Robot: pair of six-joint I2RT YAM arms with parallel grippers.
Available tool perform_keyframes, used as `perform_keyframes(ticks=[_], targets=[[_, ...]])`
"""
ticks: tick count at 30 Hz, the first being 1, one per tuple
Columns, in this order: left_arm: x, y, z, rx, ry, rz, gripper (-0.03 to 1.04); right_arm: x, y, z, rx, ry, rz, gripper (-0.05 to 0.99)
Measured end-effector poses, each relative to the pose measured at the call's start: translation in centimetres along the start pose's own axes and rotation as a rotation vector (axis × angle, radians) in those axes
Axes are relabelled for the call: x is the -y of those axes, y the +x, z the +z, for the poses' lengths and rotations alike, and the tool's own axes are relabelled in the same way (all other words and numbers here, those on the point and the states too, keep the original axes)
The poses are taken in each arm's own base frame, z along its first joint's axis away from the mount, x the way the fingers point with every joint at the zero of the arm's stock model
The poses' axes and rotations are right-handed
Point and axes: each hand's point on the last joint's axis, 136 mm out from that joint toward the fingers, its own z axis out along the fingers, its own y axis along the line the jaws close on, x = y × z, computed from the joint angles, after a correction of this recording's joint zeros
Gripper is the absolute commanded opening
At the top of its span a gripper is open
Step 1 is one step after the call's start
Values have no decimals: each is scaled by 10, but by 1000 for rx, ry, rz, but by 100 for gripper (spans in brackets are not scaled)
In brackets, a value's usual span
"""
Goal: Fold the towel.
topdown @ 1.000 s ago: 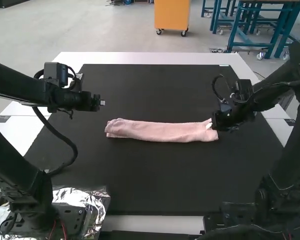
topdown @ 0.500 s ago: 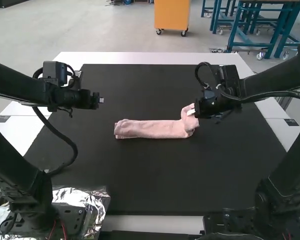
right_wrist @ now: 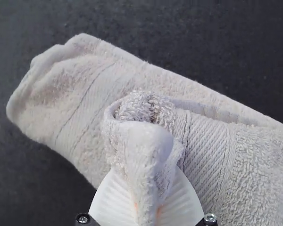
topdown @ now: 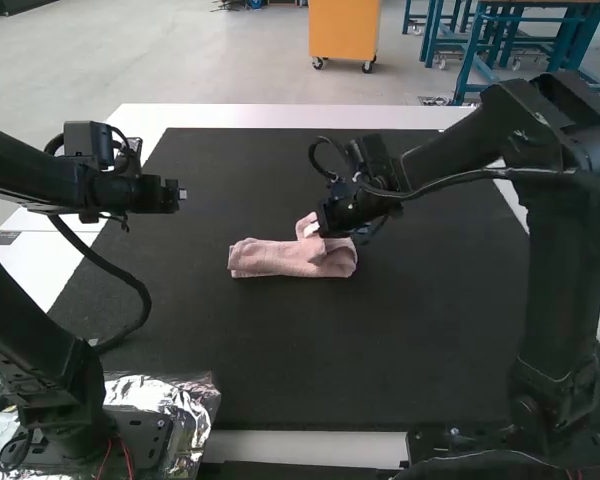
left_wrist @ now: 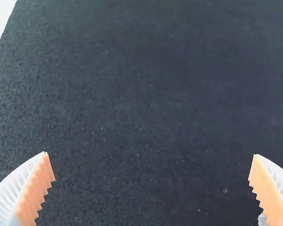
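Pink towel on black mat, between arms; long axis running left-right, end nearer right arm doubling back leftward. Right claw clenched on raised towel end. Left claw released, fingers wide apart.

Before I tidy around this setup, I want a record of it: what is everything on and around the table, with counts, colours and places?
Towel: one, pink, mid-mat, in a narrow folded strip, one end raised in the right hand above the rest.
Mat: one, black, under the towel.
Table: one, white, its edges showing around the mat.
Foil: silver, by the left arm's base; number of pieces unclear.
Cables: several, black, along both arms.
Arms: two, black, left and right of the table.
Hands: two, white ribbed fingers with orange; left open above the mat, right closed on the towel.
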Motion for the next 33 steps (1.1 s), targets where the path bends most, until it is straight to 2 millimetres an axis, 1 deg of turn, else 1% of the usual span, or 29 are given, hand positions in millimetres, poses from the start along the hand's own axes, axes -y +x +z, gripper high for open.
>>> perform_keyframes(ticks=[3,6,11,14,15,16,19,20,21,22,25,29,30,31,32,33], targets=[[-5,-1,-1,7,-10,-5,97,-14,-8,16,-5,-23,-22,-2],[-10,0,-1,12,-20,-9,97,-27,-12,31,-12,-44,-41,-2],[-15,7,-2,4,-32,-11,97,-44,-9,52,-36,-70,-69,-2],[-17,8,-2,6,-35,-10,97,-51,-7,62,-46,-81,-81,-2],[-17,7,-3,7,-36,-11,97,-54,-7,64,-48,-86,-85,1],[-18,7,-3,7,-37,-11,97,-56,-7,67,-51,-92,-88,14],[-18,9,-3,8,-38,-8,97,-68,-10,69,-50,-119,-95,67],[-18,10,-3,7,-38,-8,97,-73,-12,69,-50,-135,-99,81],[-18,11,-3,4,-38,-9,97,-79,-14,69,-48,-152,-106,89],[-17,12,-2,3,-37,-9,97,-86,-16,68,-48,-169,-112,90],[-17,16,-2,-5,-36,-12,97,-105,-21,62,-44,-212,-138,90],[-17,17,-2,-6,-36,-12,97,-126,-38,41,-2,-250,-169,90],[-17,17,-2,-7,-36,-12,97,-130,-44,34,17,-255,-178,82],[-17,17,-2,-7,-36,-12,97,-134,-51,26,36,-259,-188,65],[-17,17,-2,-7,-36,-12,97,-138,-58,17,57,-264,-196,36],[-17,17,-2,-7,-36,-12,97,-141,-65,8,76,-269,-203,3]])
